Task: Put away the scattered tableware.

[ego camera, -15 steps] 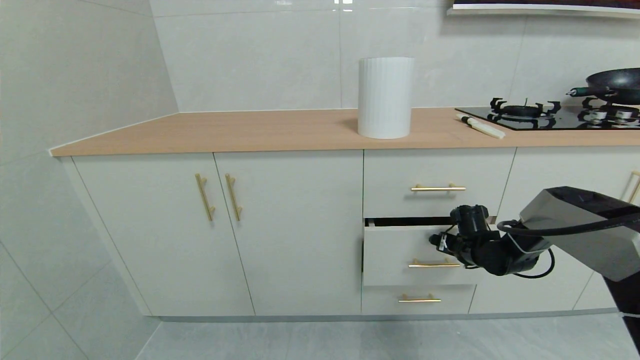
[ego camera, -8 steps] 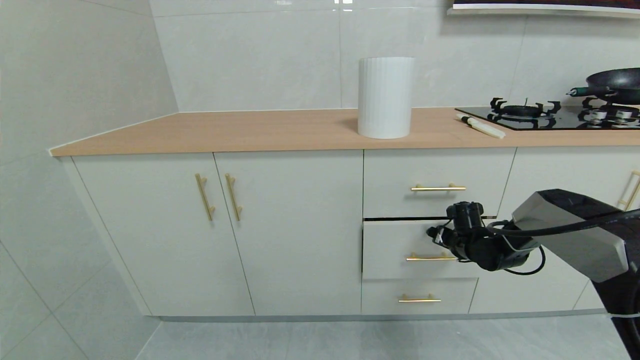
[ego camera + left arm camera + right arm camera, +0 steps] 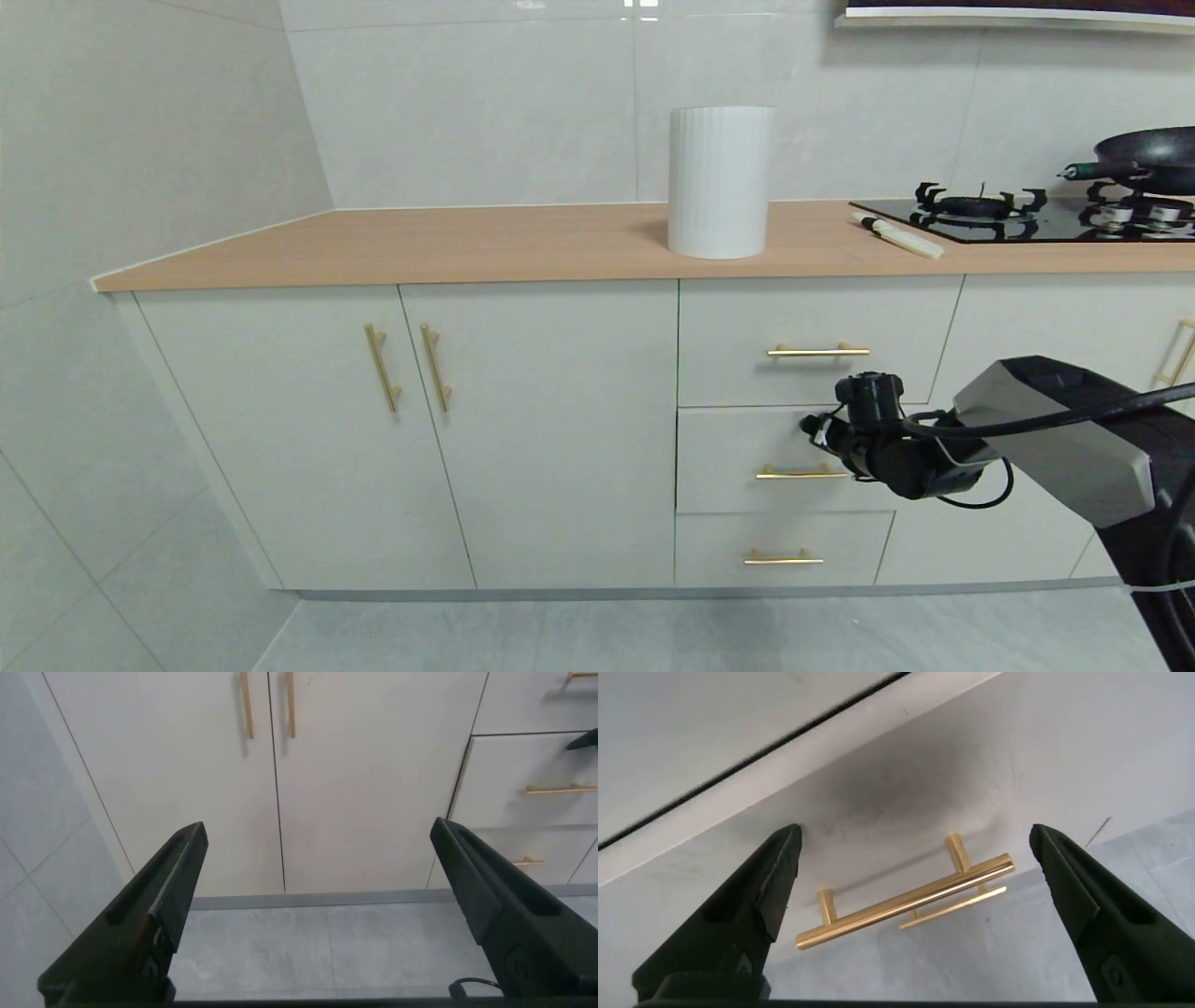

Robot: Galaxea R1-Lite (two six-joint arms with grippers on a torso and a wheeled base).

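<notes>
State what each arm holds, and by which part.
Nothing. Both sets of jaws stand open and empty; the right ones frame the middle drawer's handle without closing on it.

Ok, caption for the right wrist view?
Open right gripper poised before the gold handle of the shut middle drawer.

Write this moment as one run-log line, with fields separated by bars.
right gripper: open, facing middle drawer handle | middle drawer: looks shut | left gripper: open, low before cabinet doors
</notes>
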